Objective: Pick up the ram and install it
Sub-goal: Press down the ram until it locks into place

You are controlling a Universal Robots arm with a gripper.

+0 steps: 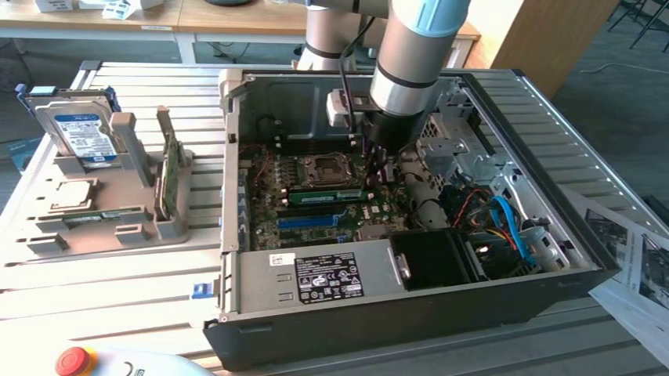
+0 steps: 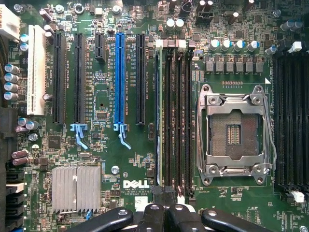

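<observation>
Looking from the exterior view, I see my gripper (image 1: 378,160) down inside the computer case (image 1: 585,262) just above the ram (image 1: 325,195) seated beside the processor socket (image 1: 322,168), while the wrist view shows the fingers (image 2: 155,220) closed together, holding nothing.

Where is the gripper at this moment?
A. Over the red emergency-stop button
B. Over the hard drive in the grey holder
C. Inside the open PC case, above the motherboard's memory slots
C: the gripper is down inside the PC case, and the wrist view looks straight onto the memory slots beside the CPU socket.
</observation>
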